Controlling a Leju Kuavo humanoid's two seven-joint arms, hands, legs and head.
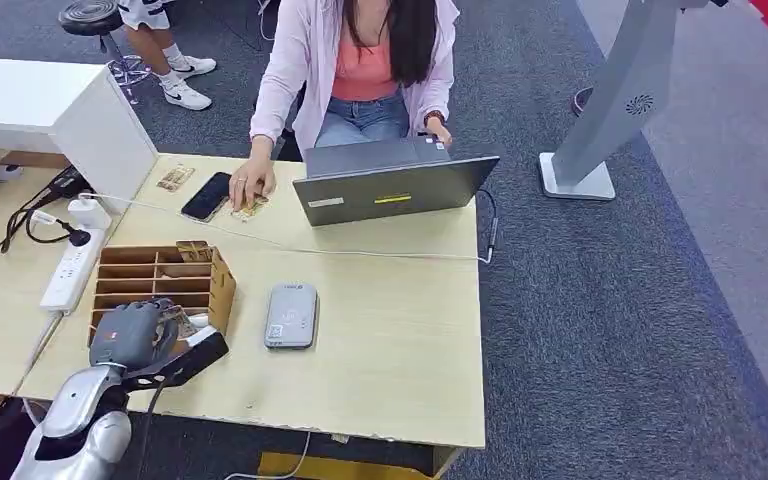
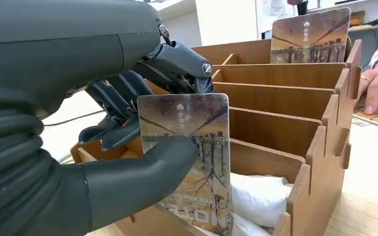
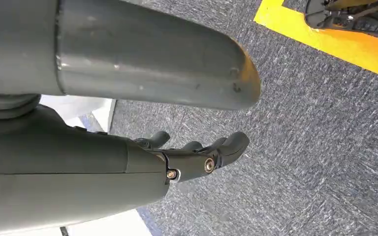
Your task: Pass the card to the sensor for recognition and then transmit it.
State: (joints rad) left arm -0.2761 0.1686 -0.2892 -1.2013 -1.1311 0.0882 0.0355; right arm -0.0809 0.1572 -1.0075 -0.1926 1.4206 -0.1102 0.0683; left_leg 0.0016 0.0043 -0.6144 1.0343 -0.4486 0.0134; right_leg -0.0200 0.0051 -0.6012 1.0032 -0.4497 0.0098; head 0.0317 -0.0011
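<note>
My left hand (image 1: 138, 335) is at the near end of the wooden slotted card rack (image 1: 222, 285) and pinches a brown picture card (image 2: 193, 147) between thumb and fingers (image 2: 123, 105). The card stands upright in the rack's nearest slot. A second card (image 2: 309, 37) stands in the rack's far slot (image 1: 193, 250). The grey card sensor (image 1: 291, 315) lies flat on the table just right of the rack. My right hand (image 3: 197, 157) hangs over the carpet, fingers loosely apart, holding nothing.
A person sits behind an open laptop (image 1: 390, 185), one hand (image 1: 252, 182) on cards beside a black phone (image 1: 206, 196). A white power strip (image 1: 72, 268) and cables lie left of the rack. A grey stand base (image 1: 580, 175) sits on the carpet at right.
</note>
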